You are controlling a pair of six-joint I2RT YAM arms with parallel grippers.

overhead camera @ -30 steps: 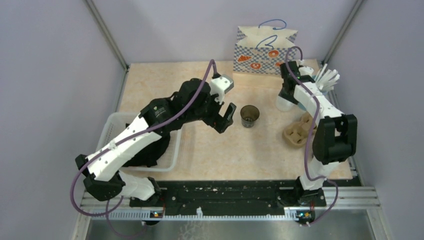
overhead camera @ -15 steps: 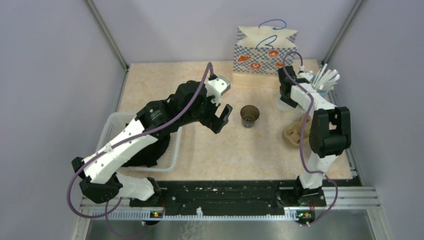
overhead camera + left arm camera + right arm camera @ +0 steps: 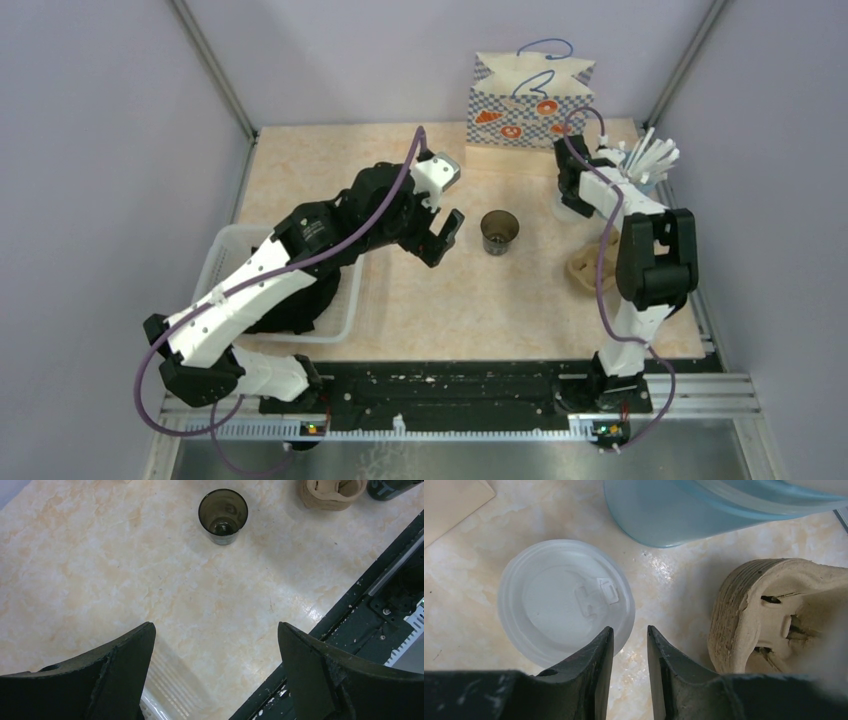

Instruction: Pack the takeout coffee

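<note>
- Left gripper: fingers spread wide, holding nothing, short of the lidless dark cup.
- Right gripper: fingers narrow, at the rim of the loose white lid, near the pulp carrier. They do not grip it yet.
- Takeout coffee: we cannot find its lidded cups in any view.

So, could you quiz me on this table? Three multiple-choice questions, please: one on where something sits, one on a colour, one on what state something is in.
1. Where does the patterned paper bag stand?
A at the near edge of the table; B at its far edge; C hanging from an arm.
2. What colour is the loose lid?
A black; B orange; C white.
3. How is the dark cup?
A upright, lidless; B tipped over; C lidded.
Answers: B, the top view shows it at the back; C, the right wrist view shows it milky white; A, its open mouth faces up.
</note>
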